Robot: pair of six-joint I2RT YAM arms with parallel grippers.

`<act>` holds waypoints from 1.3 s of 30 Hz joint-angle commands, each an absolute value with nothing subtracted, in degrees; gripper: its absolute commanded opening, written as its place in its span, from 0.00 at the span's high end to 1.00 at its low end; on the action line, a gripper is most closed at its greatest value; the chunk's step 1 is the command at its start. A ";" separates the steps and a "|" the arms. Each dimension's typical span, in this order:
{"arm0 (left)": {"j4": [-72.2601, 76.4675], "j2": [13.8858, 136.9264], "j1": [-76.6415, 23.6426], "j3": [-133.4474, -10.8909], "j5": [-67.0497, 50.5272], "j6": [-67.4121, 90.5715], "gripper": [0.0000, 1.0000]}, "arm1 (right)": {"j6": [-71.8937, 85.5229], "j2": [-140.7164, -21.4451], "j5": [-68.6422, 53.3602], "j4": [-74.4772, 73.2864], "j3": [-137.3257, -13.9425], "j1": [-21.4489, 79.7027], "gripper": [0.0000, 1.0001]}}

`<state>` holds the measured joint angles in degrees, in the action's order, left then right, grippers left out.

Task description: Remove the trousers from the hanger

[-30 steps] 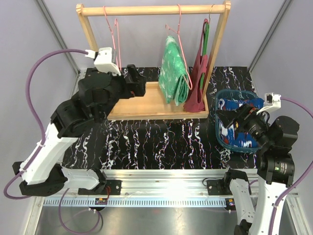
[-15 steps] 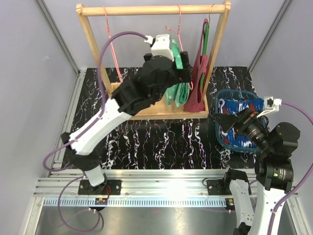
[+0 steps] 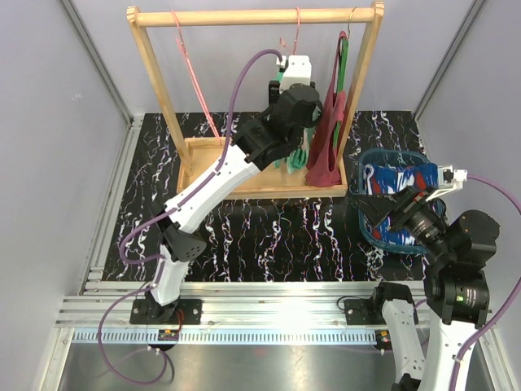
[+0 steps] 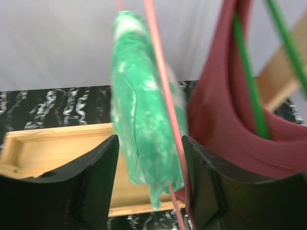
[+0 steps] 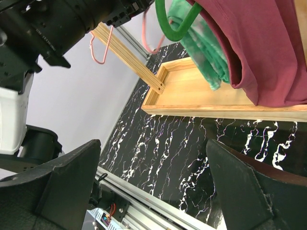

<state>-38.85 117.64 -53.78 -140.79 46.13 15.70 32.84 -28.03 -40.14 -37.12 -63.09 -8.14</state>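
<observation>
Left gripper (image 4: 149, 165) is out at 12 o'clock of the black marbled table (image 3: 269, 236), inside the light wooden rack (image 3: 252, 16). Claw released: black fingers (image 4: 91, 177) stand either side of the folded green white-marbled cloth trousers (image 4: 139, 124), not clamped on them. That pair hangs draped on the thin pink wire hanger (image 4: 160, 86); the wire runs down the cloth's 3 o'clock side, close to the right-hand finger. Just at 3 o'clock hangs the maroon tank top (image 4: 225, 120) on a green hanger (image 4: 249, 81); leave it alone.

Step in hand, likely: grip the green pair's hanger. To do it well, close the jaws on the wire, not on the cloth. Then draw it toward 9 o'clock along the rail with the trousers still on, without swinging the hanger into the maroon top.

Dark blue red-and-white patterned trousers (image 3: 403, 175) lie in the blue plastic basket (image 3: 383, 152) at 3 o'clock of the table, off any hanger. Right gripper (image 5: 153, 153) hovers by the basket, released, holding nothing.
</observation>
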 commanded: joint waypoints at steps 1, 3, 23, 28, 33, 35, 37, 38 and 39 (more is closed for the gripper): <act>-39.02 116.02 -51.33 -143.17 47.03 15.02 0.48 | 31.73 -27.69 -40.69 -35.60 -63.81 -7.65 0.01; -40.51 116.02 -49.49 -143.00 43.88 15.73 0.56 | 31.90 -27.69 -40.78 -35.42 -63.63 -7.65 0.00; -36.39 104.07 -44.12 -139.92 30.94 17.32 1.00 | 17.32 -34.27 -35.08 -41.13 -68.72 -1.51 0.01; -35.60 102.31 -43.59 -141.42 29.53 16.70 1.00 | 15.47 -38.14 -32.88 -42.71 -71.80 2.72 0.00; -34.28 100.46 -43.59 -141.06 28.13 17.40 1.00 | 11.88 -46.99 -23.84 -48.50 -79.25 12.18 0.00; -34.97 99.41 -43.68 -141.06 28.12 18.19 1.00 | 10.73 -49.21 -17.95 -50.62 -81.11 16.06 0.00; -35.33 98.09 -44.03 -139.67 28.21 19.60 1.00 | 9.41 -51.93 -11.99 -51.76 -83.58 21.60 0.01; -35.59 96.35 -44.29 -138.88 28.47 20.12 1.00 | 8.97 -52.90 -10.30 -52.38 -84.63 23.10 0.01; -35.77 95.37 -44.56 -137.04 28.82 20.91 1.00 | 8.18 -54.56 -8.98 -52.82 -86.29 24.59 0.00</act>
<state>-45.82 103.77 -43.99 -136.92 28.47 18.90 11.64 -52.64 -17.67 -50.35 -82.61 21.17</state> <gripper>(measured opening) 0.028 0.993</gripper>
